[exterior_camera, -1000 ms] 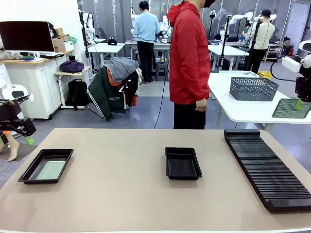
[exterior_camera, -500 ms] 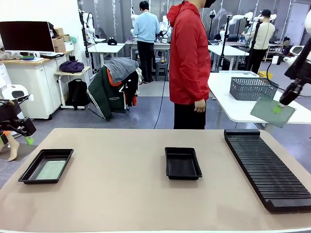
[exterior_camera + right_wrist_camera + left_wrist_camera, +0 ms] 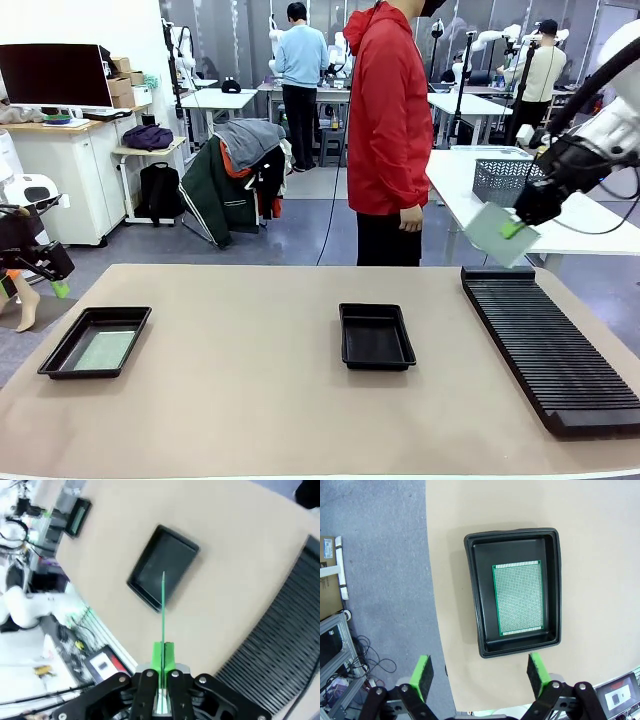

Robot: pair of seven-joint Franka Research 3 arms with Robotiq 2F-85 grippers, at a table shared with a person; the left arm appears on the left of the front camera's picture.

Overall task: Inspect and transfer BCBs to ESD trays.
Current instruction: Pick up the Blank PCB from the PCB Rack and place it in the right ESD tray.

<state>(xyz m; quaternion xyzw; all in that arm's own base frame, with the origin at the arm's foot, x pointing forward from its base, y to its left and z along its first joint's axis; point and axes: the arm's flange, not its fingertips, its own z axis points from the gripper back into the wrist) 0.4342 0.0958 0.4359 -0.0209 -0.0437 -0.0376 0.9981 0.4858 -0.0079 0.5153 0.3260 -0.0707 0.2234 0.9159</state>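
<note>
One board (image 3: 518, 598) already lies flat in the left tray (image 3: 472, 600), beneath our left fingers (image 3: 423, 675), which hang spread and empty. The middle tray (image 3: 347, 340) on the table (image 3: 250, 400) holds nothing yet. Farther off, our right fingers (image 3: 512, 228) pinch a second board (image 3: 488, 238) in the air near the rack (image 3: 545, 340), not yet set down.

Right pincer (image 3: 512, 228) clamped, left pincer (image 3: 479, 674) agape.

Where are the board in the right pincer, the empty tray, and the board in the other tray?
held board (image 3: 488, 236), front view, its pale face
empty tray (image 3: 375, 336), front view, its bare floor
trayed board (image 3: 518, 599), left wrist view, its middle
</note>
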